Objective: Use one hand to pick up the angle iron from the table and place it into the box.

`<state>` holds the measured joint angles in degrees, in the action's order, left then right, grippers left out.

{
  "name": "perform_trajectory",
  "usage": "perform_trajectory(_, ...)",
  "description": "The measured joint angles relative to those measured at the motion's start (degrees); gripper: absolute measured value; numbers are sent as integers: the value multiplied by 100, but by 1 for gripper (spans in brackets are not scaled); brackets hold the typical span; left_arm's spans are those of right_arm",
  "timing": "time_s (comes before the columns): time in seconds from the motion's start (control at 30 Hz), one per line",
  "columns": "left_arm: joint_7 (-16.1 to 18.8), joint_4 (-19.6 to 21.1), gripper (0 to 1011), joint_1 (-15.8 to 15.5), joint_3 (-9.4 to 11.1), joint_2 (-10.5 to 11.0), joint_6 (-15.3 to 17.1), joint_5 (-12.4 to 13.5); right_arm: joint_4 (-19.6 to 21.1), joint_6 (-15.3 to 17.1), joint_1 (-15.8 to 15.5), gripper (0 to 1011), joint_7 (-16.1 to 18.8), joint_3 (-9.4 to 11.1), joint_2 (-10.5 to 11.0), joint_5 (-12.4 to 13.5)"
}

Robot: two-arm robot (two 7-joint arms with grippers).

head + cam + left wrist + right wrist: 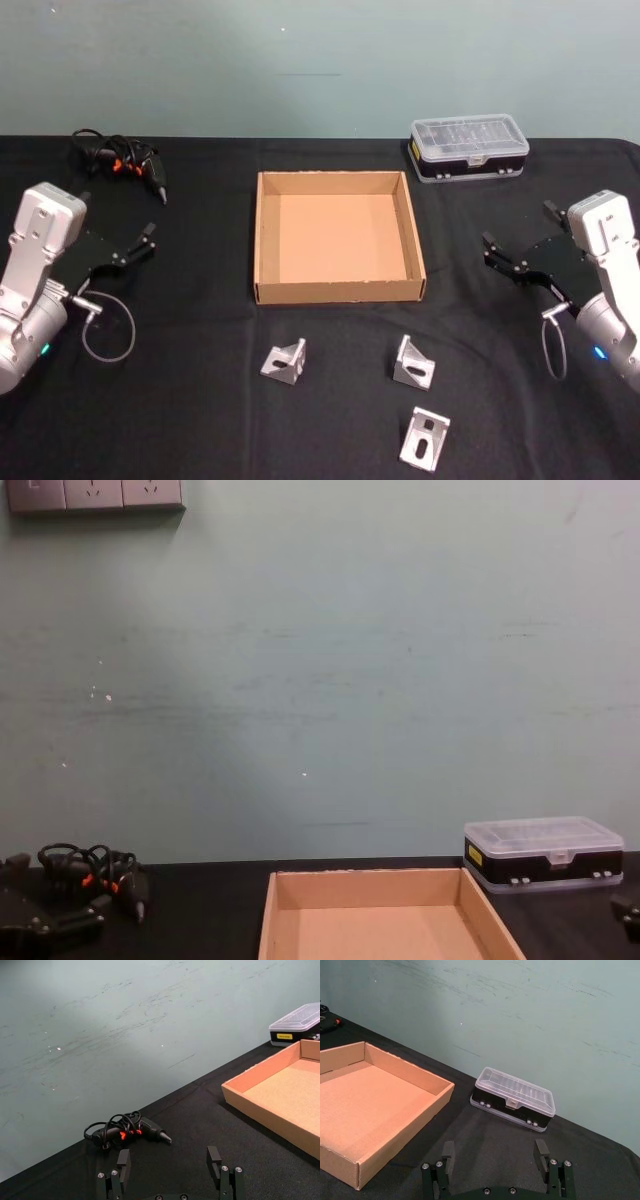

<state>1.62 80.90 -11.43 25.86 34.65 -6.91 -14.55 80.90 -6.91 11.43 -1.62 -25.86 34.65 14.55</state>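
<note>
**Angle irons (413, 363) on the worktop (200, 420), none boxed yet**

All three lie just in front of the cardboard box (335, 292), whose floor is bare. My left end effector (168, 1159) and right end effector (494, 1152) flank the box, both spread wide and empty, so either could reach down.

Light is soft and even, with no hard source that I can place. The wall (320, 680) is brightest in the upper centre and right in the chest view and dims toward its lower left. The black table (200, 420) soaks up light, so shadows on it barely register. The box (340, 290) carries faint shading along its inner walls. The angle irons (285, 361) and the clear case lid (515, 1091) show mild sheen, not harsh glare.
</note>
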Motion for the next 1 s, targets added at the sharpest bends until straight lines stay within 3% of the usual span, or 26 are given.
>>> perform_trajectory(1.0,0,0,1000,0,0,0,0,0,0,0,0,1003,0,0,0,0)
